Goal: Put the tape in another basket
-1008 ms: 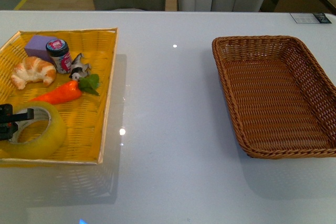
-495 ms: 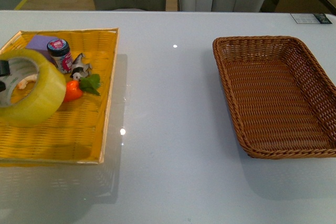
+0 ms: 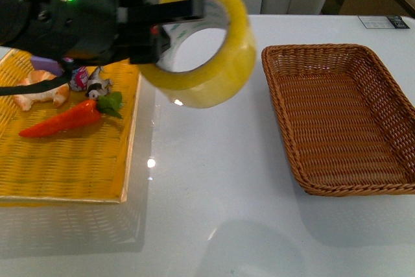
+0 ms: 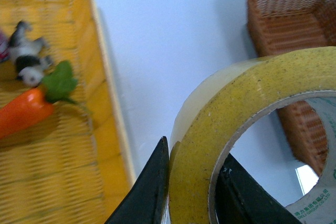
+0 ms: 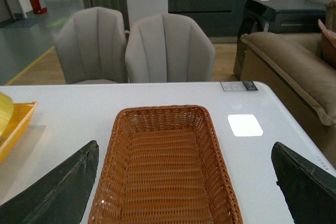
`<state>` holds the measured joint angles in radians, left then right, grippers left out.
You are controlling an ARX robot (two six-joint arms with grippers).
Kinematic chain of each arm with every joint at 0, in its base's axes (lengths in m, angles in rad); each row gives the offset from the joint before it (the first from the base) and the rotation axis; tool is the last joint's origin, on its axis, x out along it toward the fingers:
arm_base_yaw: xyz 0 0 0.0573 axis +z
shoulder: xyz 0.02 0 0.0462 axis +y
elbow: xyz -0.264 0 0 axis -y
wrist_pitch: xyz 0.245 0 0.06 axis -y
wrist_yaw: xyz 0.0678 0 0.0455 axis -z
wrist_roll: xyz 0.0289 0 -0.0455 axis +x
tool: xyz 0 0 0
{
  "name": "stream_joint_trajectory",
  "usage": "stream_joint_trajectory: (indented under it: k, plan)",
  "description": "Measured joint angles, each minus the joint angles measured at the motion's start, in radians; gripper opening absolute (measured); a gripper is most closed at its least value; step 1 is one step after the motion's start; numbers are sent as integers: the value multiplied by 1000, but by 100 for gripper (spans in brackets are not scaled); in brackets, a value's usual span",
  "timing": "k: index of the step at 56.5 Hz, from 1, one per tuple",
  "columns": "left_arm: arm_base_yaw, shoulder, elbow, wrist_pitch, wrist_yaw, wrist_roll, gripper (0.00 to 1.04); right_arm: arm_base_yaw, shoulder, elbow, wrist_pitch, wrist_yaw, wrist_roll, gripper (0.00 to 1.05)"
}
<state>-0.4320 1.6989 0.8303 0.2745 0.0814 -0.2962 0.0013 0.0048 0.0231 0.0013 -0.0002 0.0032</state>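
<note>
- Presently, left gripper [image 4: 194,150]: clamped on the wall of the tape [image 3: 224,63], one black finger [image 4: 149,192] outside the roll and the other inside the core.
- Tape: wide yellowish roll with a white core printed in green. It is held on edge in the air above the white table [image 3: 214,212], over the bare strip between the yellow tray [image 3: 78,167] and the basket [image 3: 337,128]. It touches neither.
- Right gripper [image 5: 184,192]: fingers spread wide and holding nothing. It is not visible in the front view.
- Basket: brown wicker with raised sloping sides. It lies on the table to the right of the tape, and nothing lies inside.
- Yellow tray: flat and woven, on the left of the table, partly hidden behind the left arm.
- Tray contents: an orange carrot [image 3: 61,120] with green leaves, a croissant [image 3: 35,92], a small black-and-white animal figure [image 3: 97,82] and a purple block [image 3: 44,64], the last mostly covered.
- Surroundings: two grey chairs [image 5: 168,45] stand beyond the far edge of the table.
</note>
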Motion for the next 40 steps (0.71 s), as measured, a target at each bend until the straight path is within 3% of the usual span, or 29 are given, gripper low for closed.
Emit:
stream_joint_trajectory:
  k: [13, 27, 30, 33, 40]
  plan:
    - [-127, 3, 66, -8, 23, -43, 16, 0, 0, 0, 0, 0, 0, 96]
    - [-165, 3, 77, -27, 30, -58, 16, 2, 5, 3, -7, 11, 9, 96]
    - [-166, 3, 79, -31, 28, -61, 16, 34, 102, 73, -188, 120, 101, 96]
    - [-166, 3, 82, -34, 24, -64, 16, 32, 258, 153, -324, 122, 259, 96]
    - [-169, 4, 90, -43, 29, -69, 16, 61, 364, 180, -219, -16, 463, 96]
